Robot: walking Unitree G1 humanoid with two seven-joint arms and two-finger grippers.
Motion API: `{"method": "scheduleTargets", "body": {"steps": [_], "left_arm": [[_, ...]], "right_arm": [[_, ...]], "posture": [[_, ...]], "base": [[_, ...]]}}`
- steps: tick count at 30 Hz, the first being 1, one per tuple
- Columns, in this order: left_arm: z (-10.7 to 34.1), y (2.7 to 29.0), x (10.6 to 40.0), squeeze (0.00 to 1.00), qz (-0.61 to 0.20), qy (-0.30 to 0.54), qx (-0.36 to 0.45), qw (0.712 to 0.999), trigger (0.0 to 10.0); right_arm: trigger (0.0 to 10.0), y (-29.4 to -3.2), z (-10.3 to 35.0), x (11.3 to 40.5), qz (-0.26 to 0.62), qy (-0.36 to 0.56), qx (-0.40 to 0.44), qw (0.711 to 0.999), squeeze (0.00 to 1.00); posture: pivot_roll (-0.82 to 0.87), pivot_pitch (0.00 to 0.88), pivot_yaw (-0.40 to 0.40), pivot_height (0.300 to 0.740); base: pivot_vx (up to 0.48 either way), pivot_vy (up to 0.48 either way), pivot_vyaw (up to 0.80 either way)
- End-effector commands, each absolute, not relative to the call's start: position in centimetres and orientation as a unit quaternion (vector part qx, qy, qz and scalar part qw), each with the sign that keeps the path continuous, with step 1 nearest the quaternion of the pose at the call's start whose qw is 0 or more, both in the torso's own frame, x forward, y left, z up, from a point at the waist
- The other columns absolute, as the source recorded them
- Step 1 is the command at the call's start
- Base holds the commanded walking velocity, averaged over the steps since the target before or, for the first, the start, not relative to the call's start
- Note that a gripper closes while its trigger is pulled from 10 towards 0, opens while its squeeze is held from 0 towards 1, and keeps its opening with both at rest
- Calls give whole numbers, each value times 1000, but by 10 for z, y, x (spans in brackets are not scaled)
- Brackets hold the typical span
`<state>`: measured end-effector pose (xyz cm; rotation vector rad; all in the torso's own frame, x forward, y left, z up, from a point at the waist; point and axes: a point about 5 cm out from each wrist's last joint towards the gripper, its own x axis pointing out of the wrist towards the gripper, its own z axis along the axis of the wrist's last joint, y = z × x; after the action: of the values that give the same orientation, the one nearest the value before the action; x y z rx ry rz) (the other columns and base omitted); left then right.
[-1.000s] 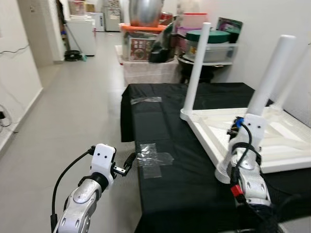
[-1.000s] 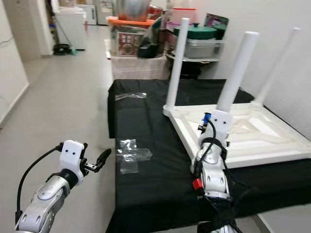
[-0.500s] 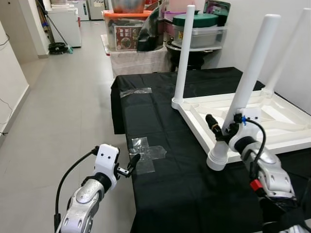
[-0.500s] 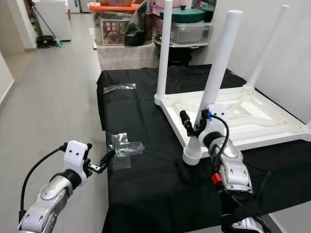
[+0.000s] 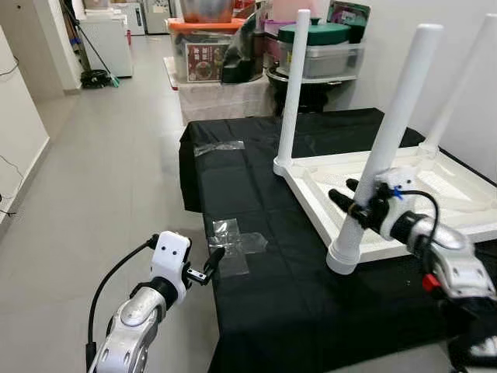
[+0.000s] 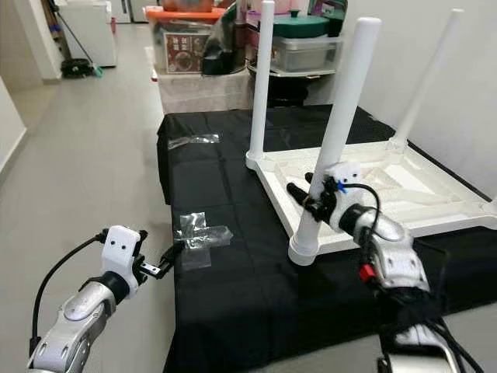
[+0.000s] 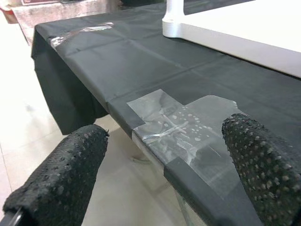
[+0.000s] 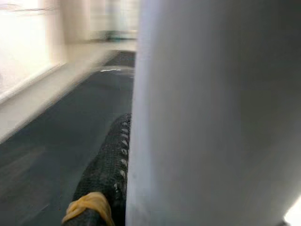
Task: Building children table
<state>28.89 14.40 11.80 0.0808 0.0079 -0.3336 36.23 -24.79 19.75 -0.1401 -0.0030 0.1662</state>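
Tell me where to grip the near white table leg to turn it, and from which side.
Grip the near white leg on its lower round shaft, above the wider base collar, coming from the robot's side. The right gripper already straddles it there; the shaft is upright and smooth, so a level pinch probably seats best.

The room is evenly and brightly lit, soft light with no hard shadows on the pale floor (image 5: 101,163). The black cloth (image 5: 264,272) swallows most of it, though the clear tape (image 7: 183,127) patches catch a faint sheen (droplet-like glints up close). Both head views are sharp, with straight lines bowing slightly near the edges. The left wrist view is crisp on the tape, its near fingers (image 7: 61,179) soft. The right wrist view is blurred and washed out, the white table leg (image 8: 211,113) too close to focus, background smeared bright.
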Motion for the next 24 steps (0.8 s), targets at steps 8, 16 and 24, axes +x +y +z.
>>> {"method": "scheduleTargets", "body": {"steps": [8, 16, 24], "left_arm": [[116, 147, 288, 0, -165, 12, 45, 985, 10000], [115, 146, 288, 0, -166, 14, 44, 985, 10000], [114, 144, 287, 0, -165, 15, 41, 985, 10000]], "right_arm": [[0, -251, 130, 309, -355, 102, 58, 928, 0], [10000, -175, 128, 322, -172, 125, 72, 974, 0], [10000, -193, 165, 331, -134, 38, 25, 990, 933]], "posture": [[58, 0, -30, 740], [52, 0, -35, 740], [43, 0, -41, 740]], "base": [[0, 0, 0], [0, 0, 0], [0, 0, 0]]}}
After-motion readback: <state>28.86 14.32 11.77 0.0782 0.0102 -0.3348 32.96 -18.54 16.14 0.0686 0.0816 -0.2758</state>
